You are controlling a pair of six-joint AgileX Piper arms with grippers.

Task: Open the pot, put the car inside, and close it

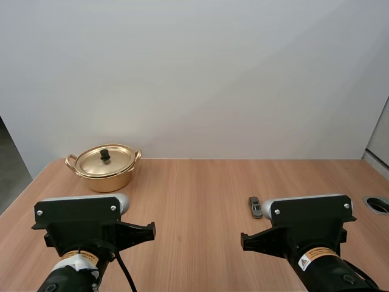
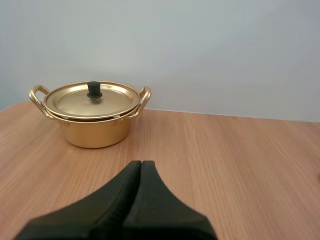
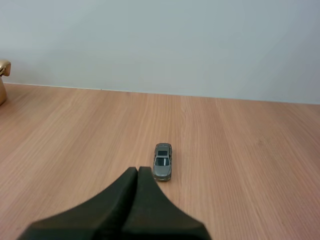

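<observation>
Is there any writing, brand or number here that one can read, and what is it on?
Right arm sticker: orange and white, with a warning triangle; print too small to read.
Left arm sticker: too small to read.
Pot and car: no writing visible.

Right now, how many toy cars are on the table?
1. The grey toy car lies on the wooden table just ahead of the right gripper, well apart from the lidded gold pot; the shut pot could hide more.

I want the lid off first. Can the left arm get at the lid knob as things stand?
Probably yes: bare table lies between the left gripper and the pot, the knob stands uncovered, but the shut gripper must open first.
</observation>
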